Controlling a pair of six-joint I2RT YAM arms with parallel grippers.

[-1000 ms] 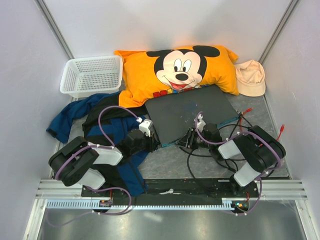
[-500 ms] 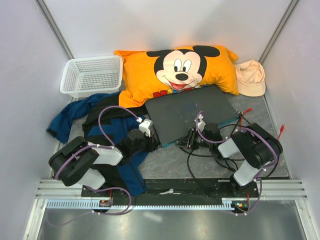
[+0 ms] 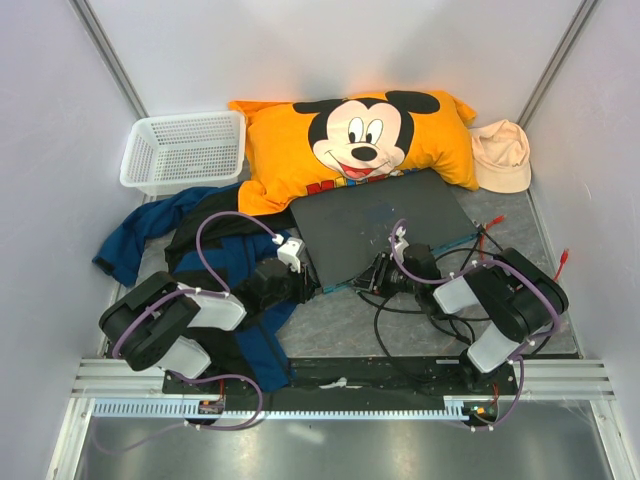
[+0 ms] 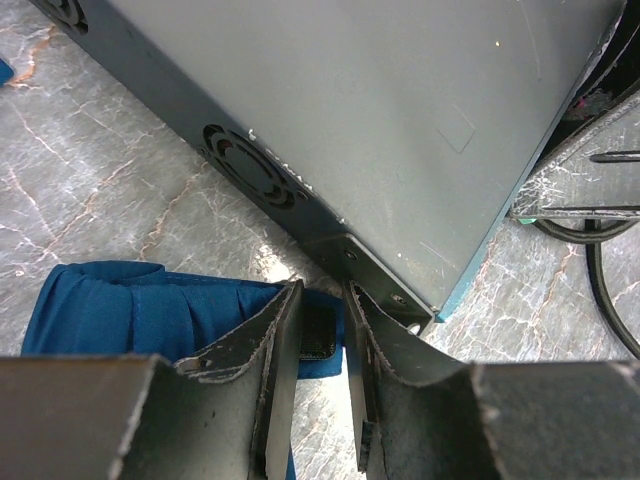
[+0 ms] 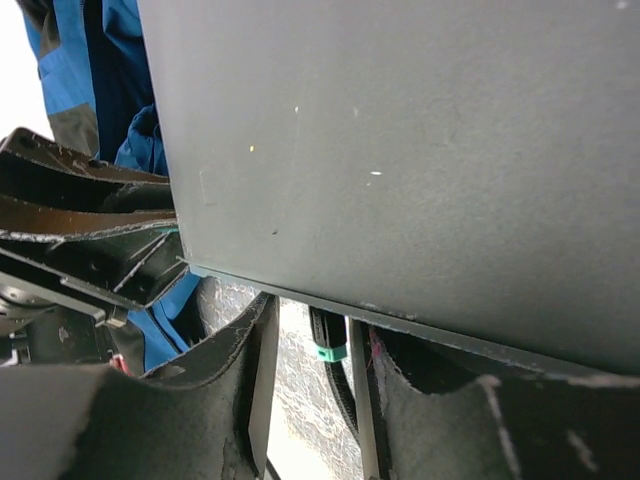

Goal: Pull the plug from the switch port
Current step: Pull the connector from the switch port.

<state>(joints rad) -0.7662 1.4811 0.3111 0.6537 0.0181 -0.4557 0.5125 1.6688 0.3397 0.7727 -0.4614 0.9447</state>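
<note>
**Plug at the switch's near edge, right fingers astride it**

From above, the marbled counter (image 3: 335, 325) carries an orange Mickey Mouse pillow (image 3: 350, 140) along the back. The flat, dark grey switch (image 3: 380, 225) lies mid-counter, its far edge up against the pillow. A blue garment (image 3: 150, 235) sprawls to the left, below a white basket (image 3: 185, 150). A beige hat (image 3: 500, 155) sits at the far right, and black cables (image 3: 380, 330) loop in front of the switch. This view hides how both pairs of fingers stand, and the plug too.

The left wrist view alone shows round fan vents (image 4: 245, 165) in the switch's side wall and a screwed mounting ear (image 4: 375, 285) at its corner. The left fingers (image 4: 270, 370) stand narrowly apart just below that ear, over blue cloth. I cannot tell whether they pinch anything.

Only the right wrist view shows the plug (image 5: 328, 340), black with a green collar, hanging from under the switch's edge. Its socket is hidden. The right fingers (image 5: 262, 390) stand narrowly apart around it, and a strip of counter shows between one finger and the plug.
</note>
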